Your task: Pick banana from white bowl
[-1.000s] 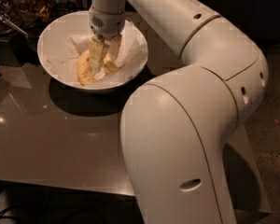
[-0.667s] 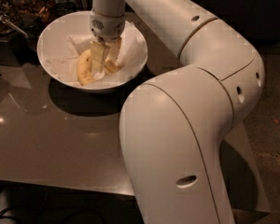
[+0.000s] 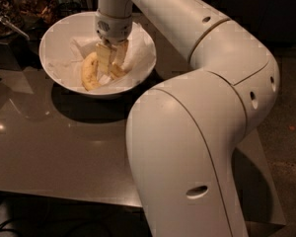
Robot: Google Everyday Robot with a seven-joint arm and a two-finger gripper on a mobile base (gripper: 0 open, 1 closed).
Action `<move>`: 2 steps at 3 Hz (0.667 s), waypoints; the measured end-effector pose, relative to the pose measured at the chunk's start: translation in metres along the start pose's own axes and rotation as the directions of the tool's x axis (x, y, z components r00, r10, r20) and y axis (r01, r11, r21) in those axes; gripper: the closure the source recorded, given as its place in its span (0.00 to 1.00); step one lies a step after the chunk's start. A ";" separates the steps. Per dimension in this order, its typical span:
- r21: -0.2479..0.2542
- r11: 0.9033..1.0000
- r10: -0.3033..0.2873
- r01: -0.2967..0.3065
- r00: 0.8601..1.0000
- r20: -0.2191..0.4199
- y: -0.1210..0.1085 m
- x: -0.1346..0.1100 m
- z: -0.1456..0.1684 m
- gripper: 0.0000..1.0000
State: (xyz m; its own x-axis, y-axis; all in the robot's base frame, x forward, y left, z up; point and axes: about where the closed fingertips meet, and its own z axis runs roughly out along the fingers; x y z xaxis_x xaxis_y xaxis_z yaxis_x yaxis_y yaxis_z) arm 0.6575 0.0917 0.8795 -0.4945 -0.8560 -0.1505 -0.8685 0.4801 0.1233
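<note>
The white bowl (image 3: pixel 52 46) stands at the back left of the table, lined with crumpled white paper. My gripper (image 3: pixel 112 68) reaches straight down into its middle. A plump bright yellow banana (image 3: pixel 89 72) lies in the bowl just left of the gripper. A small yellow end of a second fruit (image 3: pixel 118 73) shows right under the gripper's tips. It looks like the slim banana, but the gripper hides the rest of it. I cannot tell whether the gripper holds it.
The bowl sits on a dark glossy table (image 3: pixel 59 147). Jars and dark clutter (image 3: pixel 19 6) stand behind the bowl at the back left. My own white arm (image 3: pixel 202 132) fills the right foreground and hides the table's right side.
</note>
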 end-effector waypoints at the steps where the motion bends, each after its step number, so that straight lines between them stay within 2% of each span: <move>1: 0.000 1.000 0.000 0.000 1.000 0.000 -0.001 0.001 0.007 0.56; 2: 0.000 1.000 0.000 0.000 1.000 0.000 -0.001 0.001 0.007 0.56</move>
State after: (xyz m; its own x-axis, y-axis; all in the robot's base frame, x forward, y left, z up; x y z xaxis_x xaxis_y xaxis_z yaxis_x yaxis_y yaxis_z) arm 0.6575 0.0917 0.8722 -0.4946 -0.8560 -0.1506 -0.8685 0.4801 0.1233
